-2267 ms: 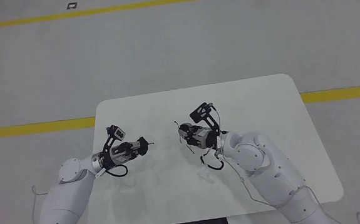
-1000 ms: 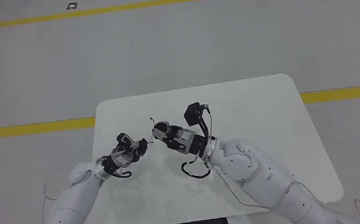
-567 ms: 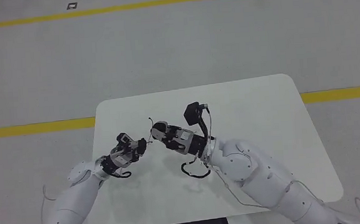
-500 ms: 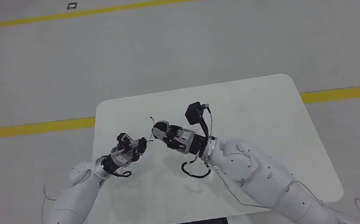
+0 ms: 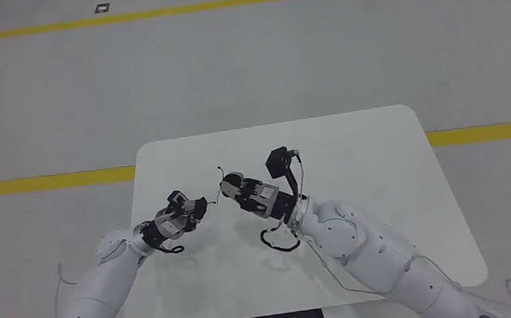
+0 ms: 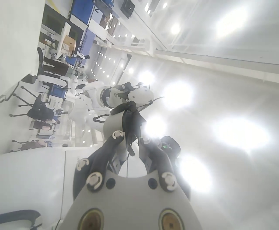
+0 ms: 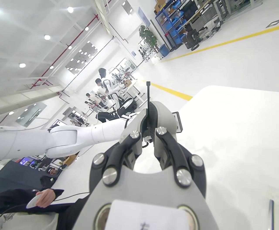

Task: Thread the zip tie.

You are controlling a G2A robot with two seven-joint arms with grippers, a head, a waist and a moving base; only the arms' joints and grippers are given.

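A thin black zip tie stands up from between the fingers of my right gripper, which is shut on it. Its free end pokes out above the right gripper over the table's left-centre. My left gripper sits just beside it, the two almost touching. In the left wrist view the left gripper is closed on a dark piece of the zip tie, with a thin strand hanging between the fingers. The right gripper is directly beyond it.
The white table has rounded corners, with bare surface to the right and front of the arms. A slim dark cable loops over the table from the right arm. Grey floor with yellow lines surrounds the table.
Since 2.3 s ago both grippers have come together, the right one swinging left toward the left one. Over the last second the right gripper has shifted only slightly to the right.
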